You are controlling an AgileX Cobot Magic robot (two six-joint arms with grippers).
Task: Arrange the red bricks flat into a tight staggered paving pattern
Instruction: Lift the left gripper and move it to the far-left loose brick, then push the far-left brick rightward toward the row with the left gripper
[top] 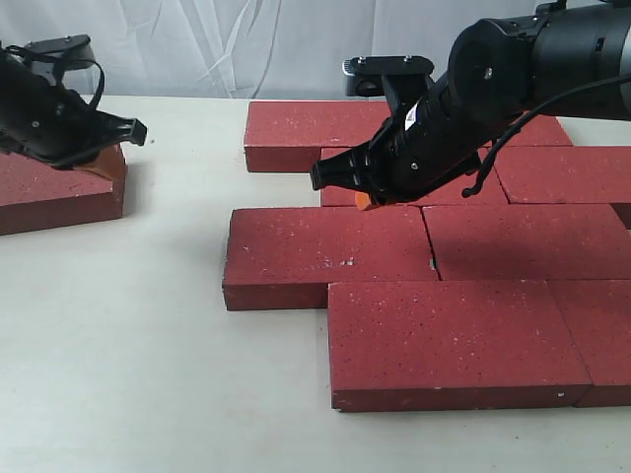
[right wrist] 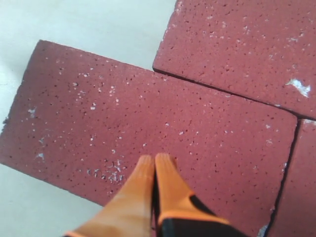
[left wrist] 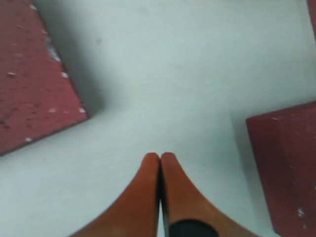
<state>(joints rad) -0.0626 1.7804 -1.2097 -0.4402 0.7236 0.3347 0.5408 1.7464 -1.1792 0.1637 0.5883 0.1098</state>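
The right gripper [top: 363,200], its fingers pressed together on nothing, sits low over the red bricks [top: 454,340], which lie flat in tight staggered rows on the white table [top: 118,345]. The left gripper [left wrist: 159,159], likewise closed and empty, hangs beside 1 lone brick [top: 54,187], well apart from the rows.

A: What sort of place is this?
B: A robot lab, I think. The left arm [top: 39,118] and the right arm [top: 532,59], both black machines, hang over a plain pale bench [top: 128,374], and a white cloth [top: 197,49] closes the back.
A: Not a building site, with the red bricks [top: 444,335]?
B: No, they lie on the clean bench, indoors.
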